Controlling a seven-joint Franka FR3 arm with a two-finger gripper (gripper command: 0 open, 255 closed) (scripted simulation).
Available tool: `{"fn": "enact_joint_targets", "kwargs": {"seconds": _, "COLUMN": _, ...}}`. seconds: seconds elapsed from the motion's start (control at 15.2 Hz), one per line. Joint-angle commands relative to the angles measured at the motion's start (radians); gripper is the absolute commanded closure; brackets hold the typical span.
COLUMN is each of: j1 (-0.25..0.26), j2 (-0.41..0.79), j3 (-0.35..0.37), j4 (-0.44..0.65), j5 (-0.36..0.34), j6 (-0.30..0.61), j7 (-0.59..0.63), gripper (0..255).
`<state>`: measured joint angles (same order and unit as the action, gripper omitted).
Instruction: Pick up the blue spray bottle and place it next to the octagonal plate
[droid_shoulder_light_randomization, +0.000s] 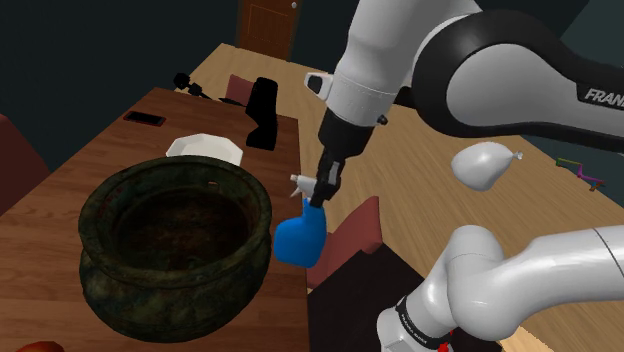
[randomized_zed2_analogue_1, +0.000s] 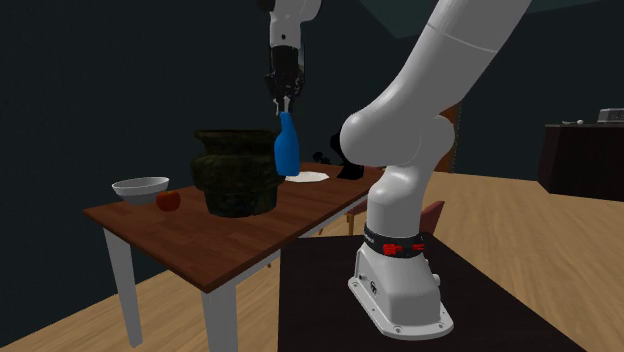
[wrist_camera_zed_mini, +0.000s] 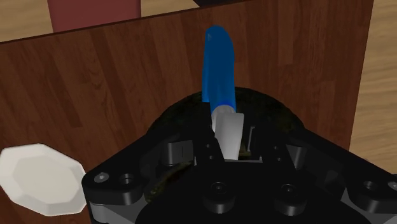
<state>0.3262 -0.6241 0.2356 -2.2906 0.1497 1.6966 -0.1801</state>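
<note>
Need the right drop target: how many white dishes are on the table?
2: the octagonal plate beyond the dark pot, and a bowl beside the red apple. The pot may hide others.

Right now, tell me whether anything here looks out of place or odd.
One thing: a pale pear-shaped object shows alone over the wood floor beside the table, in the shoulder view; whether it rests or floats I cannot tell. The blue spray bottle hangs in the air only because the tool grips its white head.
</note>
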Motion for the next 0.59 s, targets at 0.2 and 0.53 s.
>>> {"fn": "enact_joint_targets", "kwargs": {"seconds": 0.2, "j1": -0.004, "j2": 0.014, "j3": -0.007, "j4": 0.08, "j5": -0.007, "j6": -0.066, "j7": 0.002, "gripper": 255}}
{"fn": "enact_joint_targets", "kwargs": {"seconds": 0.53, "j1": -0.008, "j2": 0.03, "j3": -0.011, "j4": 0.16, "j5": -0.013, "j6": -0.13, "j7": 0.006, "gripper": 255}}
